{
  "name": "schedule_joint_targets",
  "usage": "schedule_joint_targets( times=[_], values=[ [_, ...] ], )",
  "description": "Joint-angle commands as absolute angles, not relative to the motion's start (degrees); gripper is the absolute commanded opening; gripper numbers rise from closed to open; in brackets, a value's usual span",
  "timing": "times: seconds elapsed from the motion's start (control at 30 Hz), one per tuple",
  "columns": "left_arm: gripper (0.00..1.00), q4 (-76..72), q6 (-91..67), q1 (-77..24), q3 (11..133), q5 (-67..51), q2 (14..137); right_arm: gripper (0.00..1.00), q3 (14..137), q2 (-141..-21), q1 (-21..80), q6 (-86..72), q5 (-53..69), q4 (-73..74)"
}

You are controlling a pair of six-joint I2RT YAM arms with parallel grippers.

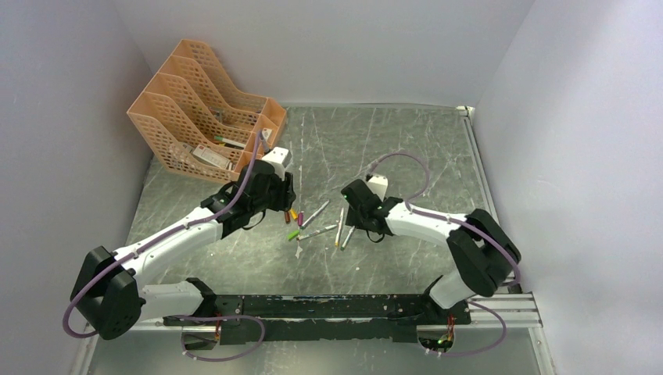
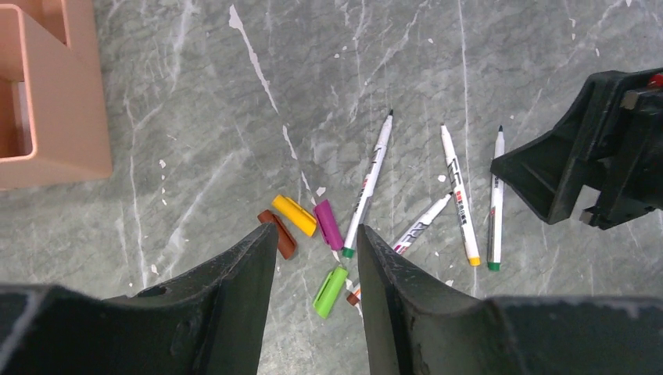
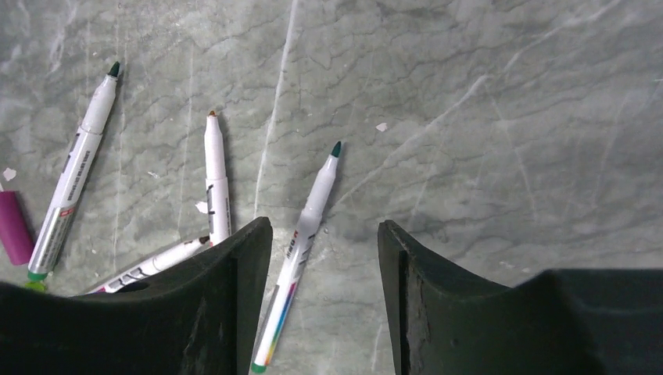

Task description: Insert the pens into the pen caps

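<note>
Both arms' jaws are half open, empty. Lower the right gripper (image 3: 324, 230) squarely astride the green-tipped pen (image 3: 297, 258), pinching mid-barrel.

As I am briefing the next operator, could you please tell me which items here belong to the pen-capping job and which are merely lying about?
For the job: four thin white marker pens; stubby plastic brown cap, yellow cap, magenta cap, green cap.
Lying about: peach plastic lattice file rack with its contents; small white scraps on the grey marbled table.
</note>
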State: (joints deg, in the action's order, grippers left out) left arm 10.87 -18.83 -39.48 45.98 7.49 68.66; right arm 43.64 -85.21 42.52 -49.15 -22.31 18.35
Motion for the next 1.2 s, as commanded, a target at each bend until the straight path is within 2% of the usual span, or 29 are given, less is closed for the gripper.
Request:
schedule_joint_targets(
  times=[0.0, 0.33, 0.6, 0.63, 0.73, 0.77, 0.9, 1.07, 1.17],
  values=[
    [0.52, 11.31, -19.6, -39.96, 45.31, 9.51, 68.02, 0.51, 46.73, -89.17, 43.96, -55.29, -23.88, 20.4],
    [0.52, 11.13, -19.6, -39.98, 44.93, 9.19, 67.5, 0.38, 51.26, -95.1, 46.49, -59.69, -25.62, 25.56],
    [0.51, 10.96, -19.6, -39.96, 44.98, 8.76, 67.42, 0.01, 51.72, -95.98, 46.72, -60.65, -26.01, 26.65],
    [0.51, 11.02, -19.6, -39.98, 45.12, 8.48, 67.41, 0.0, 51.7, -95.5, 46.74, -60.79, -26.02, 26.41],
    [0.55, 9.82, -21.44, -39.92, 45.58, 4.29, 67.79, 0.0, 51.14, -92.05, 46.54, -61.12, -25.89, 24.62],
    [0.58, 9.46, -21.26, -39.98, 46.18, -0.43, 68.09, 0.0, 50.96, -90.14, 46.59, -61.01, -26.32, 23.9],
    [0.79, 1.8, -22.48, -39.99, 46.74, -19.09, 68.08, 0.0, 47.64, -79.84, 46.65, -54.59, -25.05, 13.99],
    [0.78, -6.71, -25.8, -39.99, 47.12, -30.01, 67.57, 0.0, 35.94, -62.53, 46.63, -43.21, -18.0, -8.37],
    [0.79, -11.54, -27.47, -39.96, 46.85, -34.65, 67.53, 0.0, 33.16, -56.78, 46.63, -40.14, -14.14, -14.98]
  ],
)
